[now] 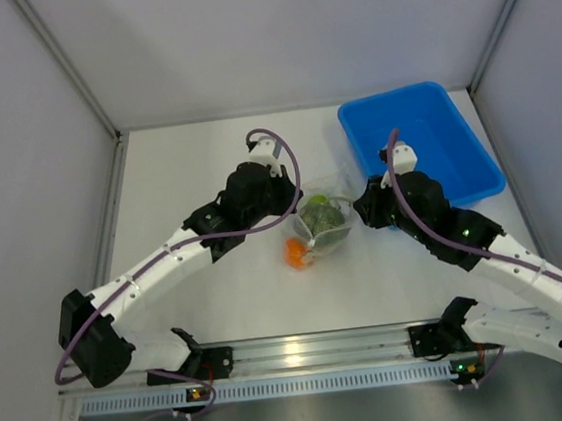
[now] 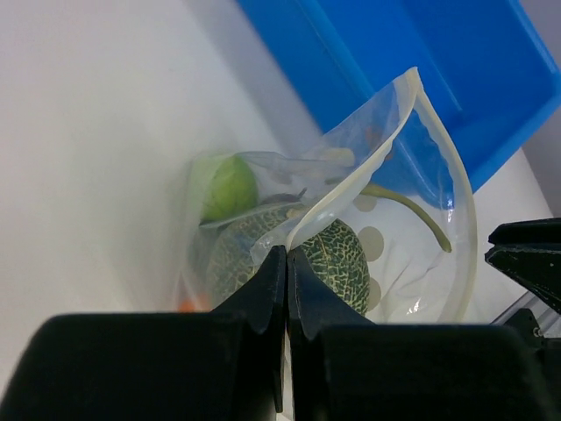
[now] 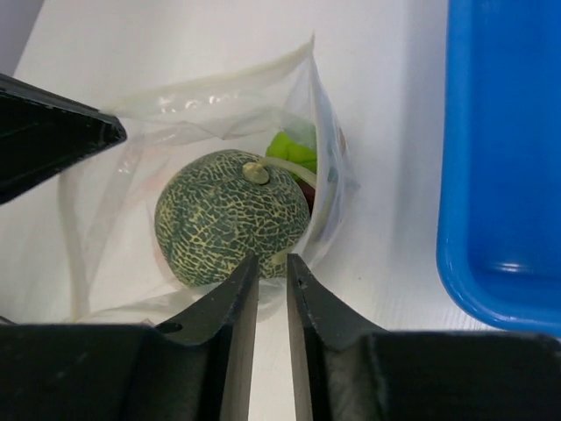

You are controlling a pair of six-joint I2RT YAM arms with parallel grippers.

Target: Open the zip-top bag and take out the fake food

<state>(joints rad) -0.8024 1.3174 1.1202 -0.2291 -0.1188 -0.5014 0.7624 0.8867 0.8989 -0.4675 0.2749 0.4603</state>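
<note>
Zip-top bag (image 1: pixel 323 224) sits mid-table (image 1: pixel 220 297), mouth gaping, between the two arms. The blue bin (image 1: pixel 424 140) is just beyond it to the right.

Left pincer (image 2: pixel 287 256): fingers pressed together with no gap, nipping the bag's pale zip rim. The rim arches up and away from the tips.

Right pincer (image 3: pixel 272 272): jaws a narrow slit apart, low at the bag's opposite rim. The film there is too thin and clear to make out, so I cannot tell whether any of it lies between the fingers.

Contents: a netted melon (image 3: pixel 232 228) fills the open mouth, stem end toward the right wrist camera. A green apple (image 2: pixel 230 186) is tucked behind it, deeper in the bag. An orange (image 1: pixel 296 253) shows at the bag's near-left corner in the top view.

Both pincers are close either side of the bag, well short of touching each other.
</note>
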